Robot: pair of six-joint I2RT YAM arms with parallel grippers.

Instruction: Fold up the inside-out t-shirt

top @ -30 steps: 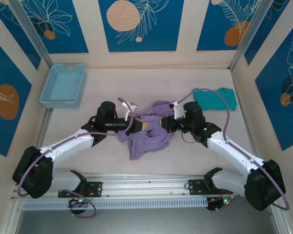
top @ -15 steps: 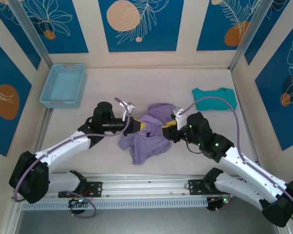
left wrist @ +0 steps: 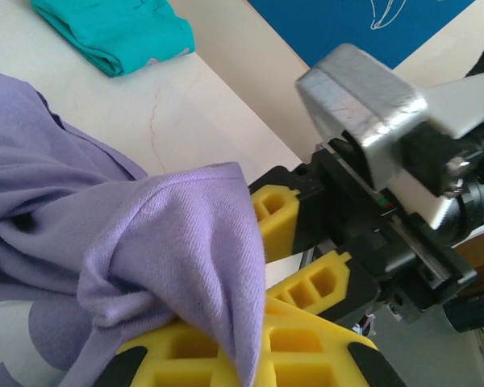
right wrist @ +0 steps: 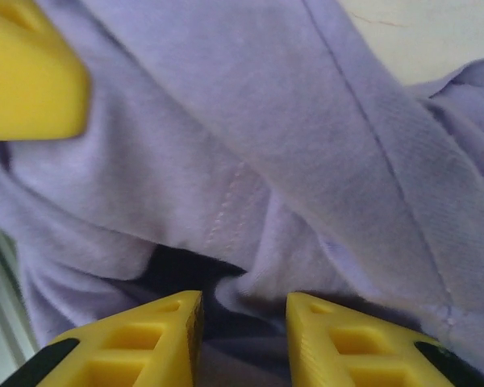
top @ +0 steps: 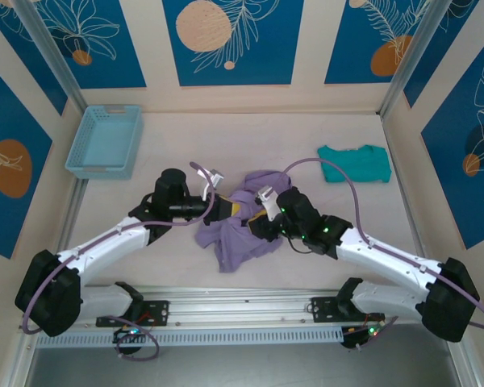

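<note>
Crumpled lavender t-shirt (top: 240,238) bunched mid-worktop (top: 250,137) between both arms, left claw (top: 226,211) clamped shut on a fold of it — right claw (right wrist: 242,310) parted, facing the fabric, gripping nothing

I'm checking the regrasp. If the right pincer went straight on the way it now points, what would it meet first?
The lavender t-shirt. The right pincer is open, and folds of the fabric lie directly ahead of it. They look very close, though depth is hard to judge from the wrist view.

Beige tabletop (top: 226,137); blue floral wall panels (top: 230,40); even light.
</note>
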